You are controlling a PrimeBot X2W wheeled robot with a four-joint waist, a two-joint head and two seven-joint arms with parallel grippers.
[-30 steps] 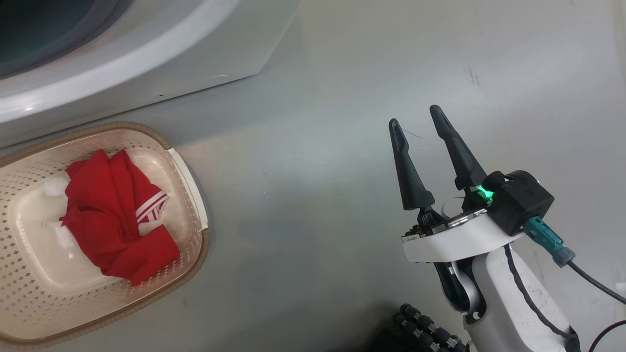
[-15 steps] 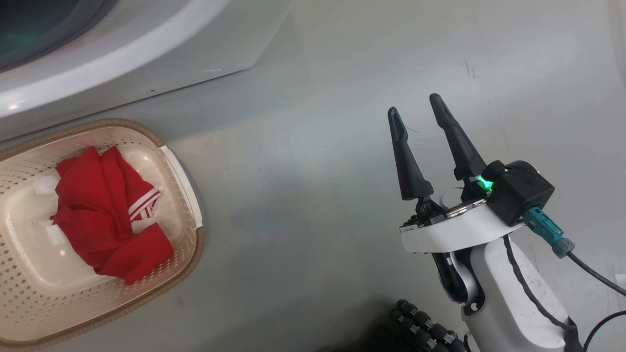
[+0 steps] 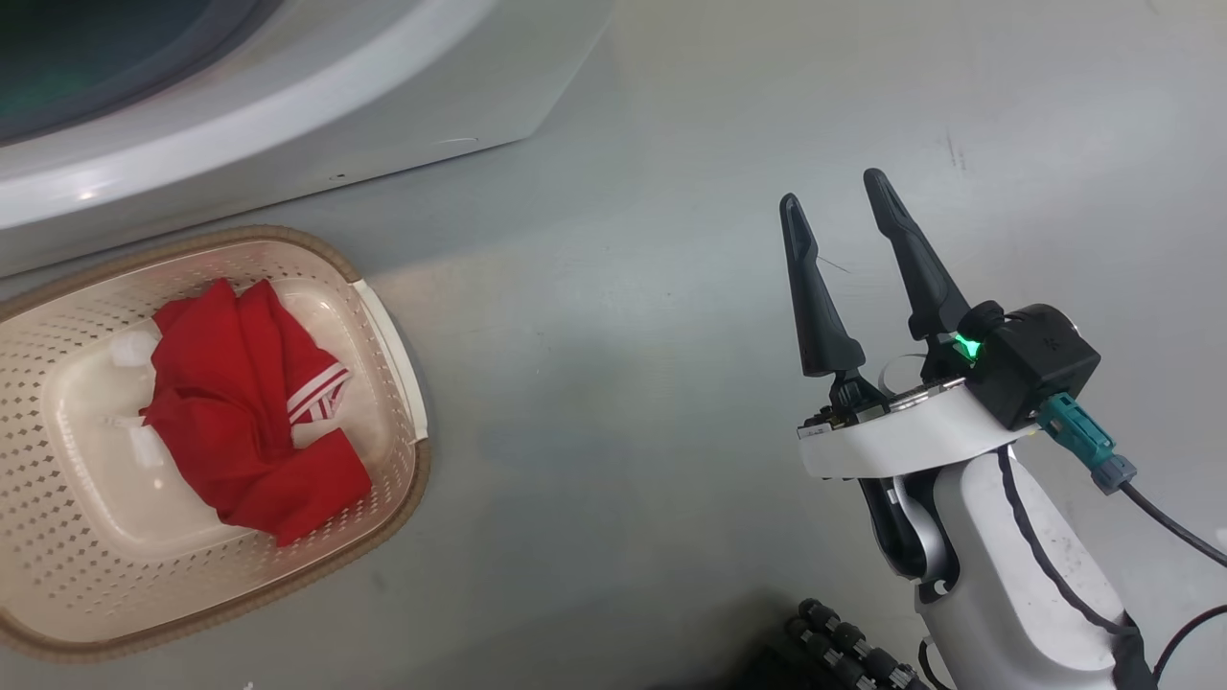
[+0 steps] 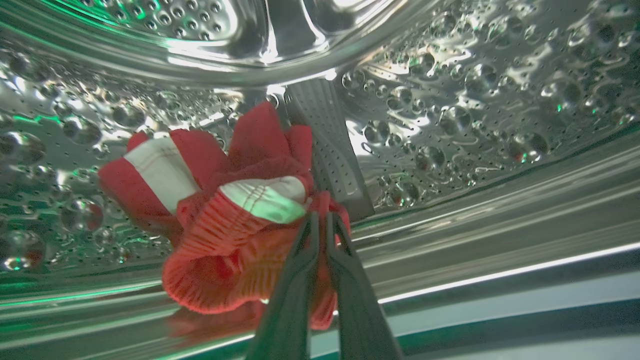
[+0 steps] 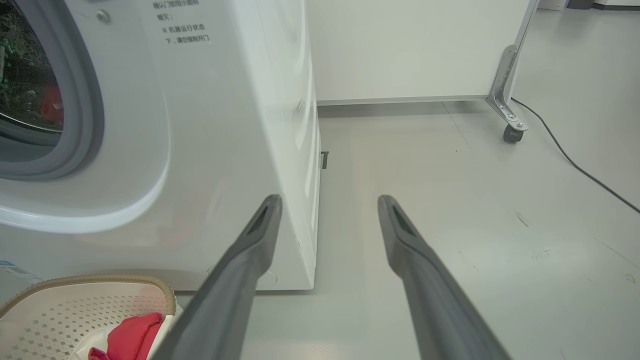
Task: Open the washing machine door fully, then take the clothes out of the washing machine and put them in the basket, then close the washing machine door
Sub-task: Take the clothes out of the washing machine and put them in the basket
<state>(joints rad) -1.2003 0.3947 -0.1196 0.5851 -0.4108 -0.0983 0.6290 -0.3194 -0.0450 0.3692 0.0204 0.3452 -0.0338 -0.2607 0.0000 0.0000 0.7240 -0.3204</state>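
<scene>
My left gripper is inside the steel perforated drum, shut on a bunched red garment with white stripes. Another red striped garment lies in the cream basket, which stands on the floor against the white washing machine. My right gripper hangs open over bare floor to the right of the basket, holding nothing. In the right wrist view the right gripper points past the machine's front corner, with the basket at the lower left. The door is out of view.
Grey floor stretches right of the machine. A white panel on a castor leg stands behind, and a dark cable runs across the floor at the far right. A black ribbed hose lies at the head view's bottom edge.
The head camera has shifted, sliding the whole picture a little. The right gripper stays open and sits slightly higher in the view. The garment in the basket lies as before.
</scene>
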